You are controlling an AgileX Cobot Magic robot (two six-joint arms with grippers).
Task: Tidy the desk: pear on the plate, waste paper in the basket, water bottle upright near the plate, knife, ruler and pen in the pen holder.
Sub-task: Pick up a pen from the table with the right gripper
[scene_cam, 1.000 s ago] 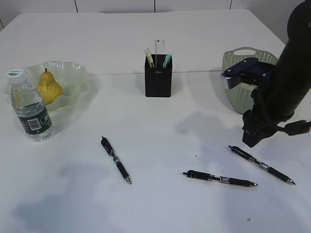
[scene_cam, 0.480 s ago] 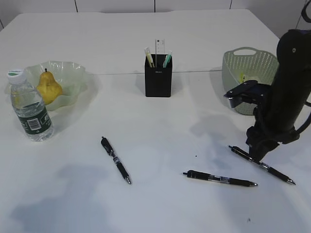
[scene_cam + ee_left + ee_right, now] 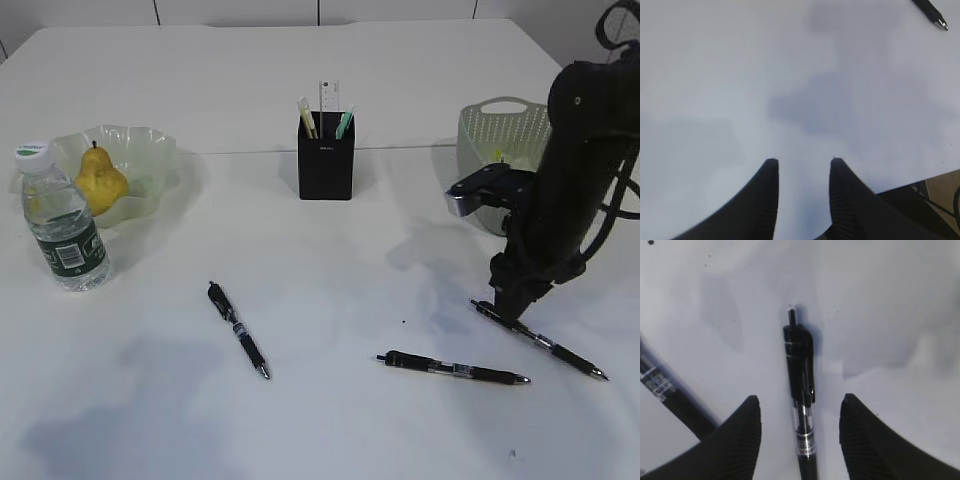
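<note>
Three black pens lie on the desk [image 3: 330, 270]: one at left [image 3: 237, 329], one in the middle [image 3: 452, 369], one at right [image 3: 545, 342]. My right gripper [image 3: 503, 305] stands open, low over the right pen's clicker end; the pen [image 3: 801, 390] lies between the jaws of the gripper [image 3: 800, 402], untouched. My left gripper [image 3: 802, 161] is open and empty over bare desk. The pear [image 3: 100, 182] sits on the plate [image 3: 150, 165], the water bottle [image 3: 62, 225] upright beside it. The ruler [image 3: 328, 97] stands in the pen holder [image 3: 326, 160]. Yellow waste paper [image 3: 497, 157] lies in the basket [image 3: 490, 140]. I cannot pick out the knife.
Two slim sticks, one pale and one green, stand in the pen holder beside the ruler. In the right wrist view a second pen [image 3: 665, 390] lies at lower left. A pen tip [image 3: 930, 9] shows at the top right of the left wrist view.
My right arm has come down and leftward from in front of the basket to the right pen, its jaws now astride the pen's end. Nothing else has moved.
</note>
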